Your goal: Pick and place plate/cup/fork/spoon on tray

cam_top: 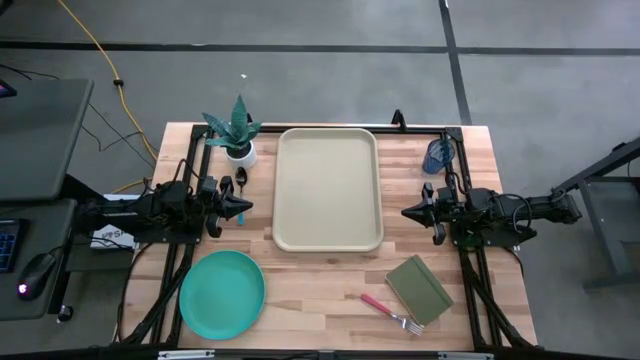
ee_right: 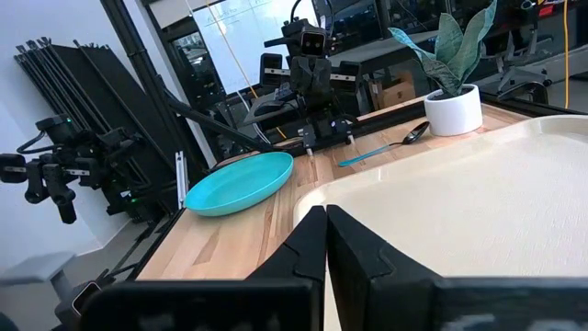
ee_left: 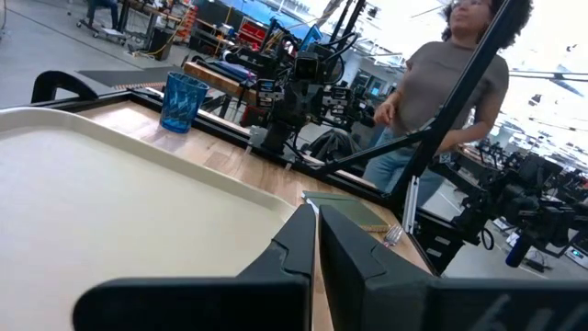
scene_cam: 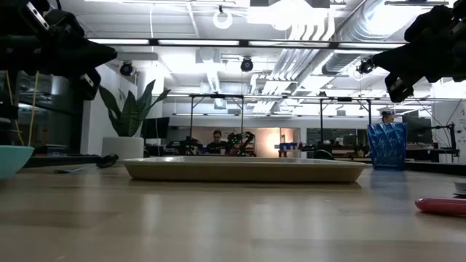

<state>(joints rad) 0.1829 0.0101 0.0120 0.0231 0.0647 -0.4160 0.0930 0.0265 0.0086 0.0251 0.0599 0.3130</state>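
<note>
Showing both arms parked beside the bare tray (cam_top: 328, 190), left gripper (cam_top: 243, 206) and right gripper (cam_top: 407, 212) pressed together and empty; the plate (cam_top: 222, 294), lower left, probably wants a rim pinch with jaws spread first.

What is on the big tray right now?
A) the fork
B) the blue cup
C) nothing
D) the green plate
C: the tray is bare, while the plate, the cup and the fork all sit on the wooden table around it.
</note>
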